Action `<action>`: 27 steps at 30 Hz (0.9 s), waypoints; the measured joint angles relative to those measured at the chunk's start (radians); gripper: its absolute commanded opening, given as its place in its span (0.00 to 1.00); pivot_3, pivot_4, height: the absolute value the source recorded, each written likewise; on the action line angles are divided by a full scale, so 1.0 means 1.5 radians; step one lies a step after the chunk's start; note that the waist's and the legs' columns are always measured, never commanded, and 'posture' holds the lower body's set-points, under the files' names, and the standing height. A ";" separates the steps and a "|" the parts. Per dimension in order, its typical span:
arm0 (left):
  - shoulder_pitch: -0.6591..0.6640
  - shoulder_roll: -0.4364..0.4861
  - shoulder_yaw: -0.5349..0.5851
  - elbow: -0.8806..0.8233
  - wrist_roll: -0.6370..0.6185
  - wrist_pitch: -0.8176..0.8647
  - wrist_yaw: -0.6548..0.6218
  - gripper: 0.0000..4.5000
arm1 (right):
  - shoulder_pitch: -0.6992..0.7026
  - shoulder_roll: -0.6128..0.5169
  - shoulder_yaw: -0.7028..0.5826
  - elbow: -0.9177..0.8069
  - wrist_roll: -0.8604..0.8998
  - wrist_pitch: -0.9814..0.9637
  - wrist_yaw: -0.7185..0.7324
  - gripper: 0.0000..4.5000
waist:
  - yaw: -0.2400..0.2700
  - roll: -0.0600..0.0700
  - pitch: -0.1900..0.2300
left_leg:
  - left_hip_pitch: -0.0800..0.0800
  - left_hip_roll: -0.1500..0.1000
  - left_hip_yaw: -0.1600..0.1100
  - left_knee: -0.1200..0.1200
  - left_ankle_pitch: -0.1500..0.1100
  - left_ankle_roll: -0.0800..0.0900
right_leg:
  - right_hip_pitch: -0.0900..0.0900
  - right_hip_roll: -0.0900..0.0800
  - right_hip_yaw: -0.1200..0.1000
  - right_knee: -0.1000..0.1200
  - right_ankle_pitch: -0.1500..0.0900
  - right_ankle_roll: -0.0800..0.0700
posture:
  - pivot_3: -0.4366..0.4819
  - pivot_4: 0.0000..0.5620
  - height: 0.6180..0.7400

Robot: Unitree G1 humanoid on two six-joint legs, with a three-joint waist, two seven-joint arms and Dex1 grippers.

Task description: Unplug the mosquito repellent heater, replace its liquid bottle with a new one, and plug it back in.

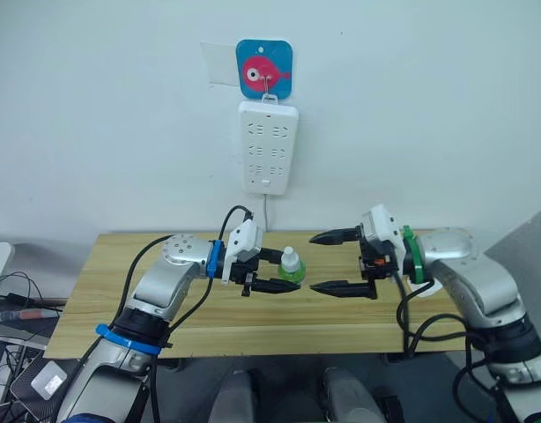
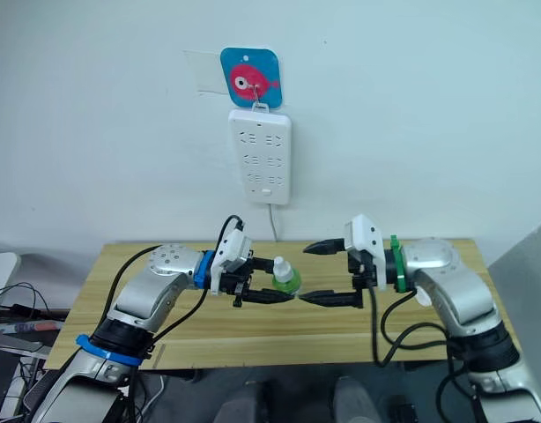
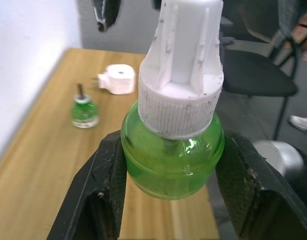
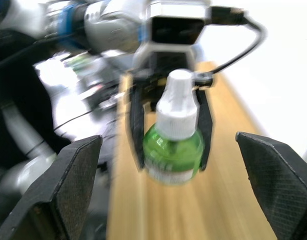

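Note:
My left gripper (image 1: 286,270) is shut on a green liquid bottle (image 1: 292,267) with a white screw cap, holding it upright above the middle of the wooden table (image 1: 121,264). In the left wrist view its black fingers (image 3: 101,190) clamp the bottle's round green body (image 3: 171,160). My right gripper (image 1: 315,263) hovers just right of the bottle, facing it, open wide and empty. The mosquito repellent heater (image 3: 118,78), white with a round hole and its prongs out, lies on the table. A second green bottle (image 3: 84,111) with a bare dark wick stands beside it.
A long white power strip (image 1: 269,146) hangs on the wall above the table's back edge, under a blue square hook with a pink fish (image 1: 264,68). Its cord drops behind the table. Cables and boxes lie on the floor at the left (image 1: 15,304).

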 measured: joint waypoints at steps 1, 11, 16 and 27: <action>0.000 0.000 0.000 0.005 0.000 -0.001 0.004 0.49 | 0.006 0.008 0.003 -0.013 -0.005 0.005 -0.025 1.00 | 0.000 0.000 0.000 | 0.000 0.000 0.000 0.000 0.000 0.000 | 0.000 0.000 0.000 0.000 0.000 0.000 | 0.37 0.25 1.00; -0.015 -0.008 0.000 0.020 0.005 -0.011 0.017 0.49 | 0.018 0.105 0.038 -0.034 -0.042 0.023 -0.180 0.87 | 0.000 0.000 0.000 | 0.000 0.000 0.000 0.000 0.000 0.000 | 0.000 0.000 0.000 0.001 0.000 0.000 | 0.37 0.24 1.00; -0.017 -0.008 0.000 0.020 0.006 -0.011 0.017 0.49 | 0.018 0.104 0.045 -0.022 -0.043 0.028 -0.179 0.50 | 0.000 0.000 0.000 | 0.000 0.000 0.001 0.000 0.000 0.000 | -0.001 0.000 0.000 0.001 0.000 0.000 | 0.37 0.25 1.00; -0.018 -0.008 0.000 0.031 0.012 -0.011 0.017 0.49 | 0.012 0.091 0.057 -0.012 -0.043 0.028 -0.165 0.50 | 0.000 0.000 0.000 | 0.000 0.000 0.001 0.000 0.000 0.000 | -0.001 0.000 0.000 0.001 0.000 0.000 | 0.38 0.26 1.00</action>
